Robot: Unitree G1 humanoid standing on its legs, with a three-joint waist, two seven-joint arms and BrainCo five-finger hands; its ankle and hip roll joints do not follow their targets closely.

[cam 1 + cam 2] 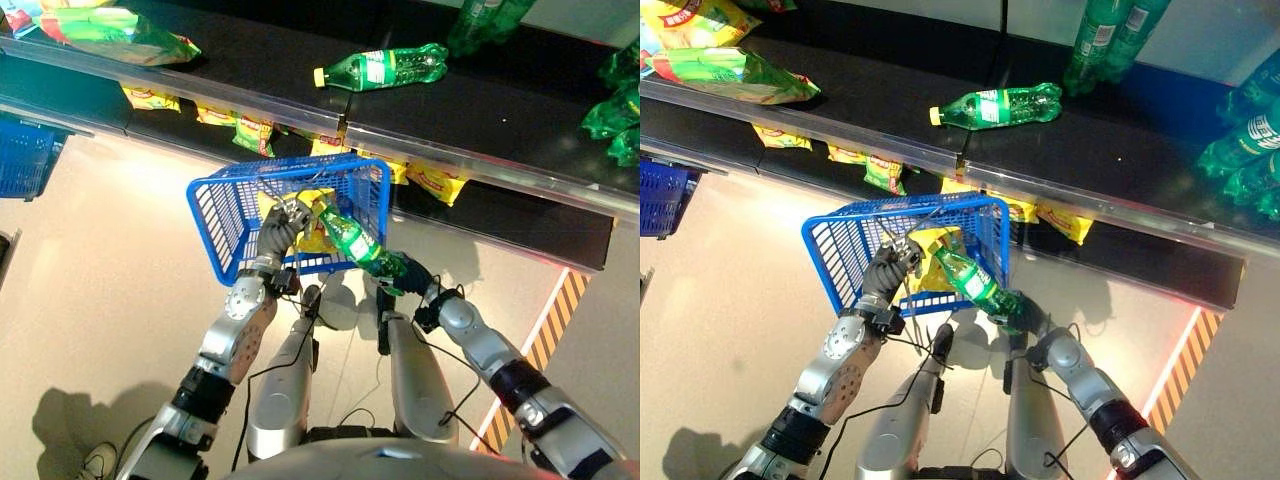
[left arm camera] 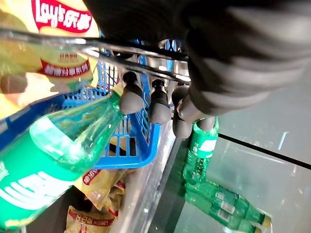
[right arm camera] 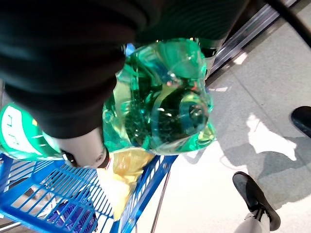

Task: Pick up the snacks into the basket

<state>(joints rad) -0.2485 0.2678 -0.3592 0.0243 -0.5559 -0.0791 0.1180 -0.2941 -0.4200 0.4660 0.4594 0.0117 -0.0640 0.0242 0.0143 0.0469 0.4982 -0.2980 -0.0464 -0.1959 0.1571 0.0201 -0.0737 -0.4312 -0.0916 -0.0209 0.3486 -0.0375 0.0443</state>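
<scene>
From the left eye view, I have the green bottle (image 1: 352, 240) in my right hand (image 1: 408, 272), gripped at its base end. Its long axis runs up and away from that hand toward my left, yellow cap leading, and the cap end already lies over the near rim of the blue basket (image 1: 225, 215). My left hand (image 1: 280, 228) has the basket by its wire handle, just beside the bottle's neck, so the left hand is the nearer one to the cap and the right is the one carrying. A yellow snack bag (image 1: 318, 235) lies inside the basket, beyond the bottle's neck.

The right eye view tells the same: the bottle slants from my right hand (image 1: 1025, 315) across the basket's near wall, its cap close by my left hand (image 1: 890, 268). On the shelf (image 1: 1060, 195) beyond both hands lies another green bottle (image 1: 997, 105) on its side.

In the left wrist view, my fingers (image 2: 131, 99) are curled under the wire handle (image 2: 97, 46), holding it. The bottle's neck comes in right beside those fingertips, with the snack bag past the handle.

In the right wrist view, the bottle's base (image 3: 165, 102) sits tight against the dark cover of the hand, with a silver finger (image 3: 85, 145) wrapped alongside it, so I read it as closed round the bottle. The basket's rim lies just beyond the base. I judge the coming move needs the bottle carried further along its own axis, then lowered in.
</scene>
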